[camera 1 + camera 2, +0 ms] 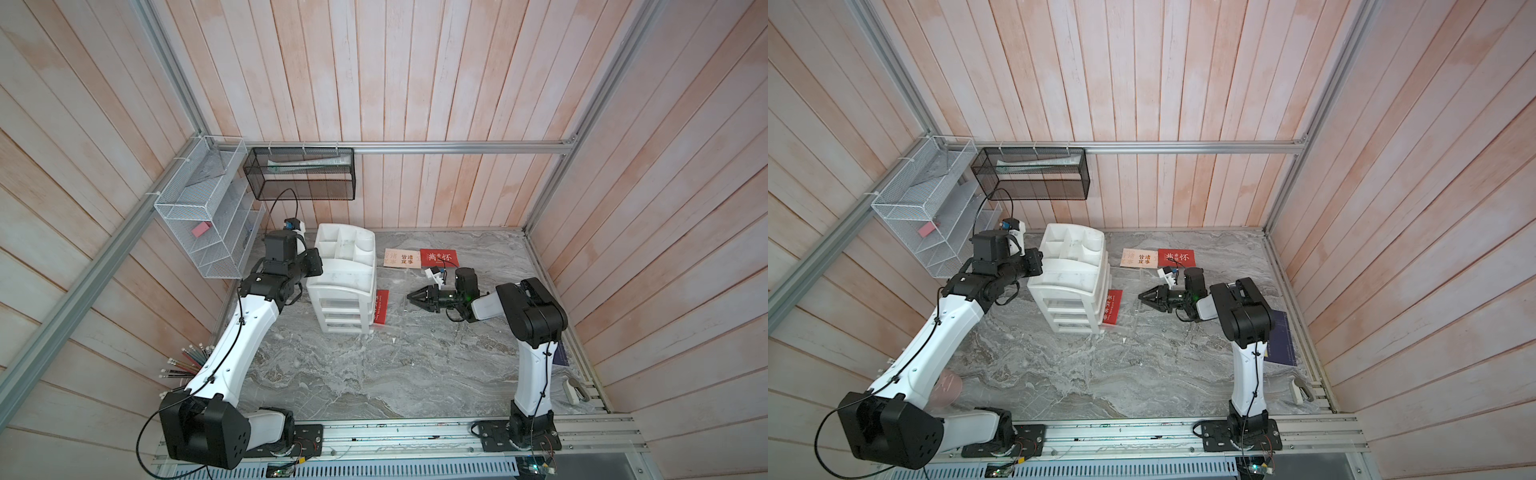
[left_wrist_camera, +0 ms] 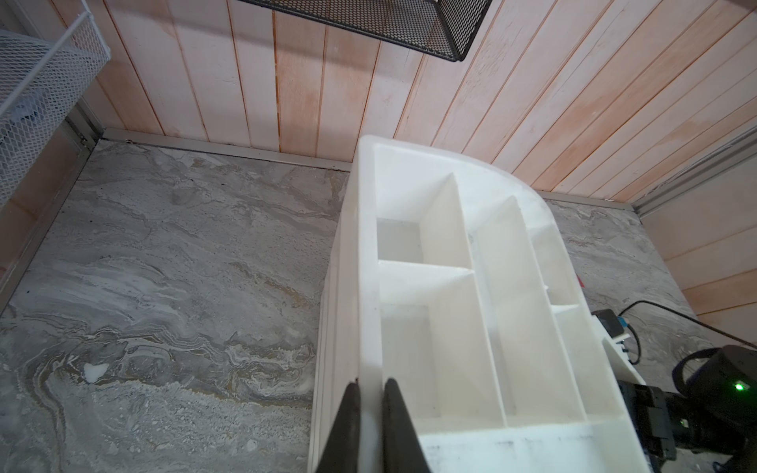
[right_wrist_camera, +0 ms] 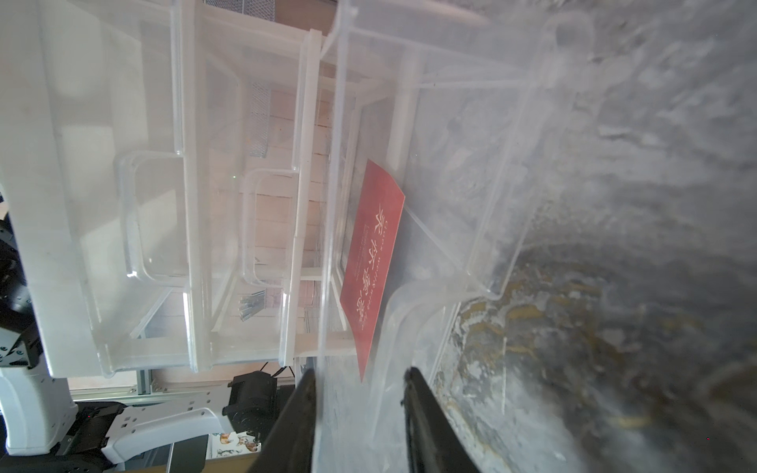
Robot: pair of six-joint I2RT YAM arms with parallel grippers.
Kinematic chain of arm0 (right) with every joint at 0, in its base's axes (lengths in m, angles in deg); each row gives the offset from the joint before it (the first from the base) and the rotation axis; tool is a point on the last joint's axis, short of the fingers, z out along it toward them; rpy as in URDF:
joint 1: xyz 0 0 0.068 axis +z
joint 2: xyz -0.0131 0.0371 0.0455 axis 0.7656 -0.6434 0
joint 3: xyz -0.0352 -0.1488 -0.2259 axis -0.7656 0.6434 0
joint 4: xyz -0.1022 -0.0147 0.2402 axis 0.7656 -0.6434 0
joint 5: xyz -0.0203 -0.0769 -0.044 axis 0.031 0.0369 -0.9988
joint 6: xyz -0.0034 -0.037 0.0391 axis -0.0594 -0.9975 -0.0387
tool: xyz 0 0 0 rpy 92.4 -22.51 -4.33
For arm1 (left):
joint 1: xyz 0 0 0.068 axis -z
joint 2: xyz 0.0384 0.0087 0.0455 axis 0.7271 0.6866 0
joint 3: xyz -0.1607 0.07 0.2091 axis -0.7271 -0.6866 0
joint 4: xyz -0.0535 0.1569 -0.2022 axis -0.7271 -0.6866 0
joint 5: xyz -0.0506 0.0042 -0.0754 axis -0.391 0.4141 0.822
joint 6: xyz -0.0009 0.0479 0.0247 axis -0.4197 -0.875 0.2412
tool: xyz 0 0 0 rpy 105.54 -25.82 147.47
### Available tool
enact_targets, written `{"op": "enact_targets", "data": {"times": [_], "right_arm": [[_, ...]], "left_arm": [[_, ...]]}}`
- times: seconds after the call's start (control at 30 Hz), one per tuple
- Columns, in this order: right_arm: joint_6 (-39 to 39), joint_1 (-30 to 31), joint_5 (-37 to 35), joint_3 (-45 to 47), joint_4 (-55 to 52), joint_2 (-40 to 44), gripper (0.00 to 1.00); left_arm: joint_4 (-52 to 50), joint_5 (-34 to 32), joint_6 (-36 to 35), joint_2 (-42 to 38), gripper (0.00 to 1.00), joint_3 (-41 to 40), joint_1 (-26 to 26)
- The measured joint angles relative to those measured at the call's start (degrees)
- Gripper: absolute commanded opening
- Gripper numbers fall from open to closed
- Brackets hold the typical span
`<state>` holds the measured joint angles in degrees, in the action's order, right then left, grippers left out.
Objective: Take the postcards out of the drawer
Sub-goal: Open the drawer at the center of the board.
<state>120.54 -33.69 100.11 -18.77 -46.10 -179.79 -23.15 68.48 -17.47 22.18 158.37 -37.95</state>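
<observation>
Postcards, three in view. Beige card (image 1: 401, 258) and red card (image 1: 439, 257) lie flat on the marble tabletop (image 1: 374, 374), side by side near the back wall, on the right arm's side of the white drawer organiser (image 1: 345, 286). Both are outside the drawers.

Second red card (image 3: 375, 254) sits inside the clear drawer (image 3: 450, 184), the lowest of the stack, which stands pulled out toward the right arm. White characters run along the card. Both top views show it as a narrow red strip close against the organiser's drawer face. Flat or leaning: cannot tell.

Left gripper (image 2: 370, 385): fingers narrow, pinched on the side wall of the organiser's open top tray, one finger outside the wall, one inside a compartment.

Right gripper (image 3: 360, 372): low over the table, pointing at the drawer's front. Fingers partly apart, with the drawer's clear front lip between them. Whether they press on the lip cannot be told through the clear plastic. Not touching the card.

Navy booklet (image 1: 1281, 340) lies by the right arm, partly hidden behind it.
</observation>
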Motion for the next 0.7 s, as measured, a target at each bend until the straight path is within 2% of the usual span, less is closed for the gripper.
{"op": "enact_targets", "data": {"times": [0.43,0.7], "right_arm": [[-5.20,-1.60,0.50,-4.98,-8.55,-0.50,0.35],[-8.15,-2.89,-1.73,-5.49,-10.25,-0.76,0.41]], "left_arm": [[-0.39,-0.85,0.00,-0.31,0.09,0.00,0.00],[-0.94,-1.40,0.17,-0.44,0.09,0.00,-0.37]]}}
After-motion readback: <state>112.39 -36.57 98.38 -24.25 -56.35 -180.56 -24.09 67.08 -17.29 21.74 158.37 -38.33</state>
